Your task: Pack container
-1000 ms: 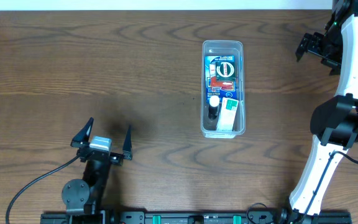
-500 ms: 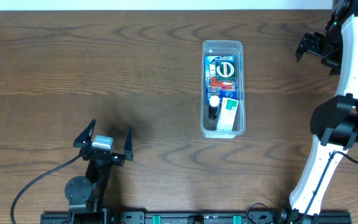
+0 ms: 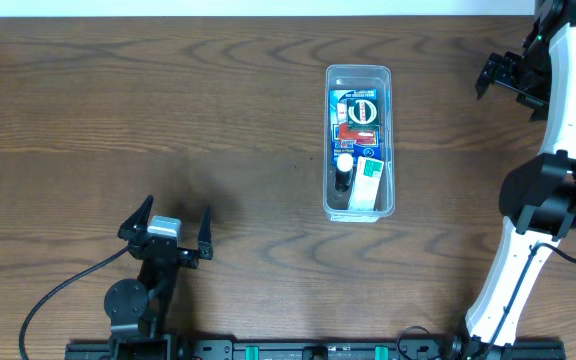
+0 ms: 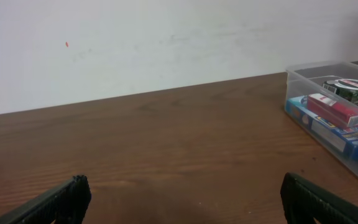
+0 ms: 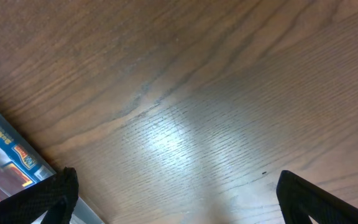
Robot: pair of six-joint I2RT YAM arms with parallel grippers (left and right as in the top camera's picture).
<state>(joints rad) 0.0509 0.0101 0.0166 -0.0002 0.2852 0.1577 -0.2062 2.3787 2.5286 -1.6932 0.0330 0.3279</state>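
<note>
Container (image 3: 359,72) sits right of centre on the table (image 3: 218,120), loaded with small boxes (image 3: 356,108). Left gripper (image 3: 178,205) and right gripper (image 3: 500,72) are released, empty and well apart from it. Packing appears complete, so park both arms without touching the rim.

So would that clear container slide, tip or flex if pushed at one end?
Probably slides rather than tips: the container is low, long and flat on the smooth table. Off-centre pushes would likely swivel it. Its thin clear plastic may flex.
</note>
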